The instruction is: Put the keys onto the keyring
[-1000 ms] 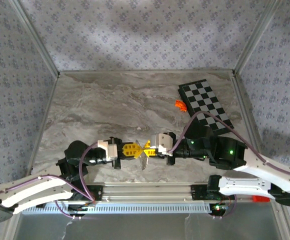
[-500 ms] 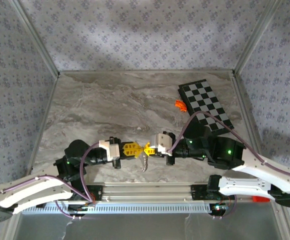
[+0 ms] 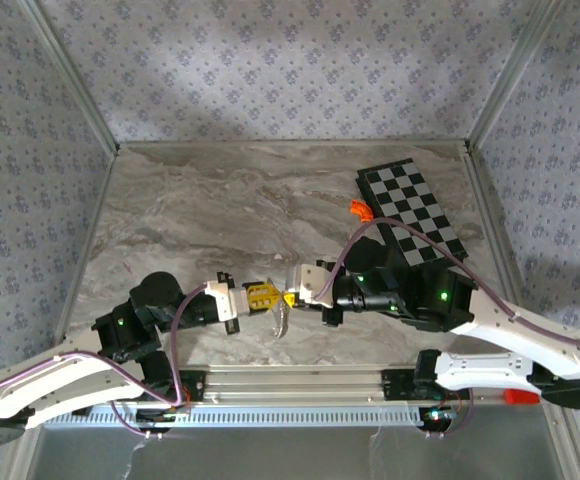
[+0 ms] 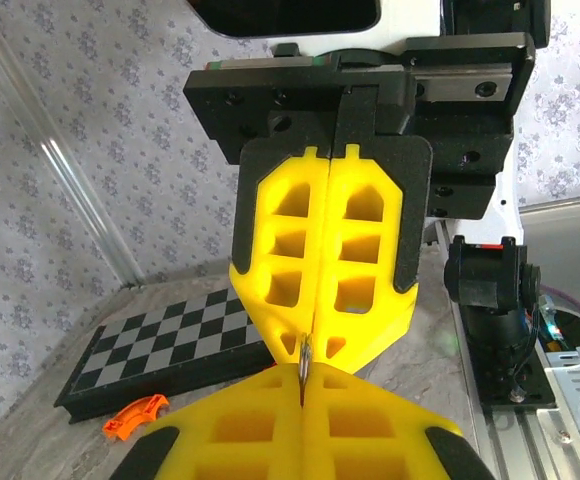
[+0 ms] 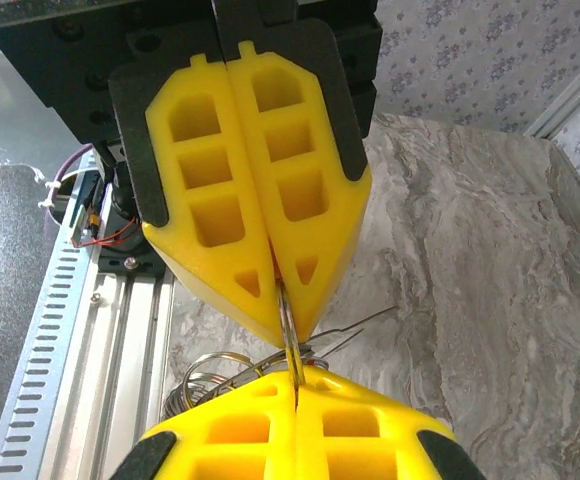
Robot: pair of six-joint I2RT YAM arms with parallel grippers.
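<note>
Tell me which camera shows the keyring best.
Right wrist view: the keyring appears there as distinct thin wire loops, seen close up. Left wrist view gives an edge-on metal sliver; top view, a tiny silvery speck.

Shiny metal keyring (image 5: 210, 378); smooth marble table (image 5: 470, 250)

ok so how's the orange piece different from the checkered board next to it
The orange piece is tiny, curved and one bright colour; the checkered board is far bigger, flat, rectangular, in black and grey squares. Both lie on the table at far right.
</note>
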